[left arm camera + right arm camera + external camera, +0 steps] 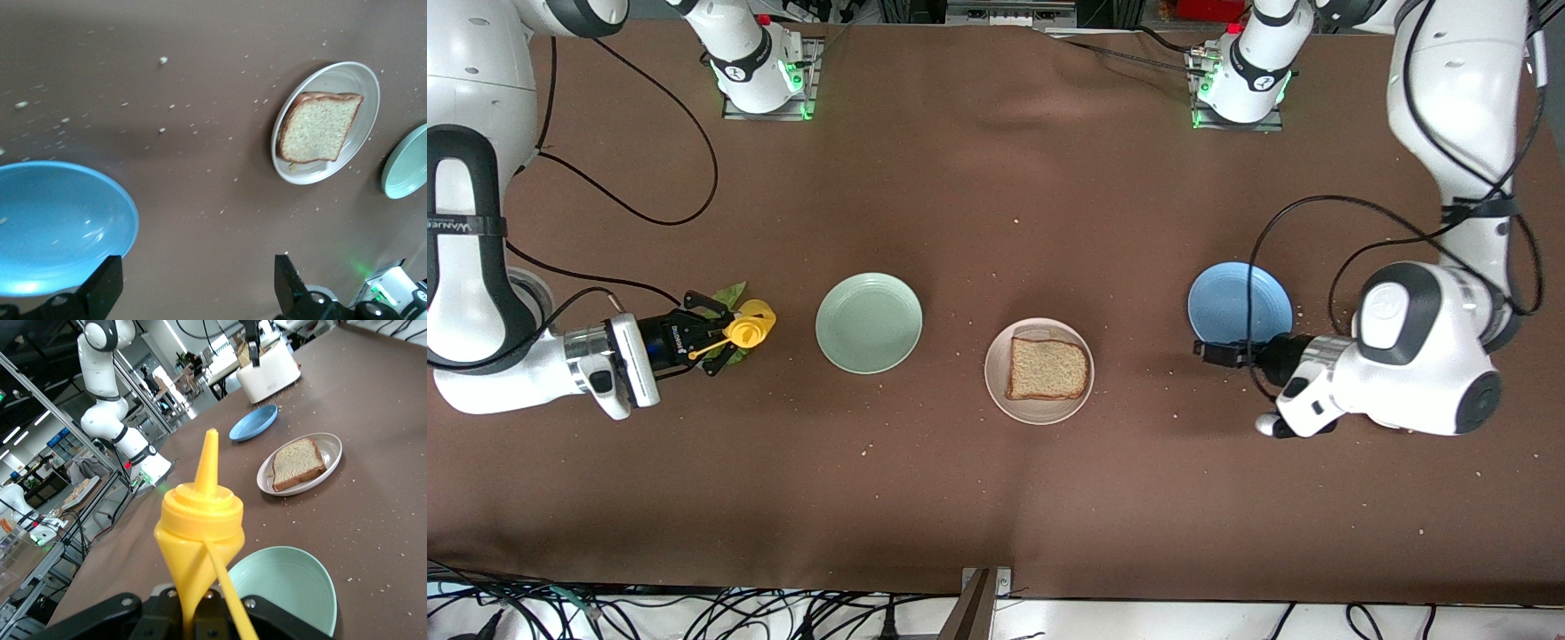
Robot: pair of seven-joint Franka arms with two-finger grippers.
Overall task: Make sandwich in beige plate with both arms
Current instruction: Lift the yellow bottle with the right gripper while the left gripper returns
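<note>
Across the brown cloth-covered worktop (996, 498) three round plates are set in a row: a mint-green plate (869, 322) toward the right arm's end, a glossy pale beige plate (1039, 371) in the middle and slightly nearer the front camera, and a blue plate (1239, 302) toward the left arm's end. On the beige plate one square slice of brown wholegrain bread (1048, 369) is laid flat; no second slice is seen, so the sandwich is judged barely begun.

The left pincer (1209, 352) is held high over the blue plate's nearer edge, its jaws spread wide and empty. The right pincer (725, 336) is clamped on a yellow plastic squeeze bottle (749, 325) with a pointed nozzle, beside the mint-green plate; a crinkly green lettuce leaf (727, 295) shows at the bottle's edge.

A spill is judged possible if the bottle is squeezed harder, and the leaf could be dragged by the pincer. Whether the leaf is pinched along with the bottle or merely lies under it cannot be told. Pale crumbs are scattered over the cloth.
</note>
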